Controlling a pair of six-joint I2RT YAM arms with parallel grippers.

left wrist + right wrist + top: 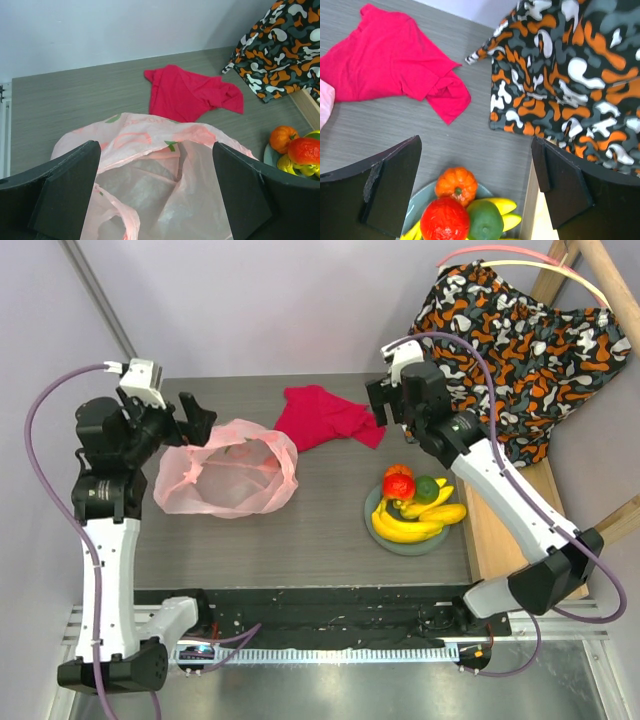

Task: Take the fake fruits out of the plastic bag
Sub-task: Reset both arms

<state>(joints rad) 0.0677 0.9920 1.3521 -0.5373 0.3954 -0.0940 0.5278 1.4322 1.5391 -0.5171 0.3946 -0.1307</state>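
Note:
The pale-pink plastic bag (228, 472) lies slack on the left half of the table with its mouth gaping. No fruit shows inside it (165, 190). My left gripper (200, 420) hovers open over the bag's back-left edge, its fingers (70, 190) well apart and holding nothing. The fake fruits sit piled on the grey-green plate (375, 530): yellow bananas (415, 525), a red fruit (398, 485), an orange one (456, 183) and a green one (427, 487). My right gripper (380, 405) hangs open and empty above the table behind the plate (417, 205).
A red cloth (330, 415) lies crumpled between the bag and the right arm. A patterned orange, black and white cloth (520, 340) drapes over a wooden frame at the back right. The wooden board (490, 530) borders the table's right side, close to the plate.

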